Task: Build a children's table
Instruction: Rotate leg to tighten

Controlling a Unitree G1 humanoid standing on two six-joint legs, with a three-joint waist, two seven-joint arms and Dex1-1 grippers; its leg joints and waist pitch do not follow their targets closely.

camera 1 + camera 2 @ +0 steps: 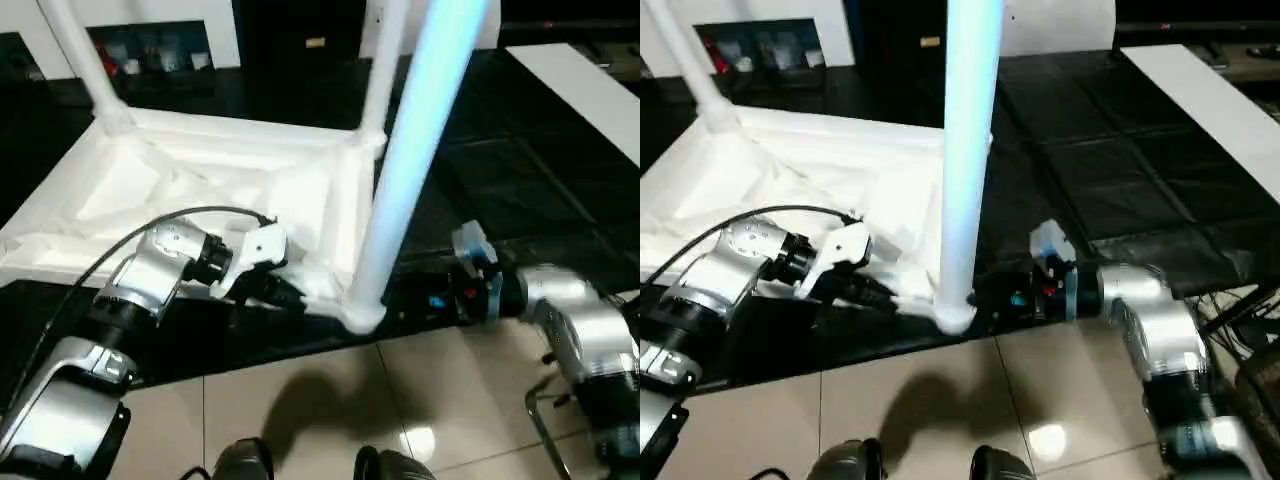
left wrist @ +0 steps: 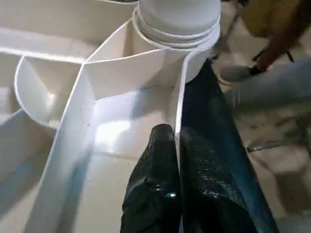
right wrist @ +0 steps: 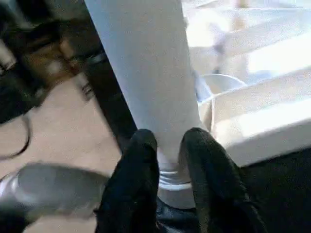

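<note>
With the upside-down white plastic ribbed table top (image 1: 200,190) on the dark mat, my left gripper (image 2: 176,145) pinches its rim wall beside the near corner socket, while my right gripper (image 3: 167,145) clasps the long white round leg (image 1: 415,150) standing there, which I judge next needs turning tight.
</note>
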